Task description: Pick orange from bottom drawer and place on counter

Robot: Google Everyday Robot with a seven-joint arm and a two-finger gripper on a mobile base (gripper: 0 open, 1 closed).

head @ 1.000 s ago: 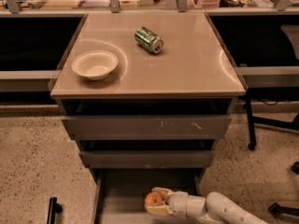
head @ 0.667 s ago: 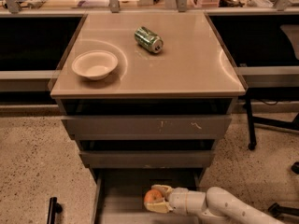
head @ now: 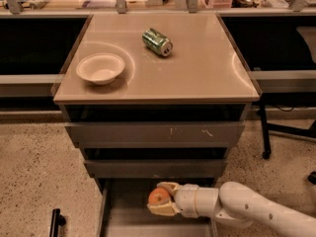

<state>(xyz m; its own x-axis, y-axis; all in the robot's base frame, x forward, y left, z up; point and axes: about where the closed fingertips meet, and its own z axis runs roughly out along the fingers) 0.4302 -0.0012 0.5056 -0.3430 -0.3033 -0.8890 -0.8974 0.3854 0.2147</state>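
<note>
Speckled floor [head: 34,181] around deep grey metal bottom drawer [head: 126,209], pulled open. Above that drawer, white two-finger gripper [head: 162,198], fingers closed on small round orange-red fruit [head: 158,196]. Likely to snag on shallower grey drawer front [head: 155,168] just above that drawer if raised toward glossy beige counter [head: 202,68], knocking fruit free.

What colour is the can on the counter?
The can is green, camera view. The end effector is above the bottom drawer, around the orange.
</note>
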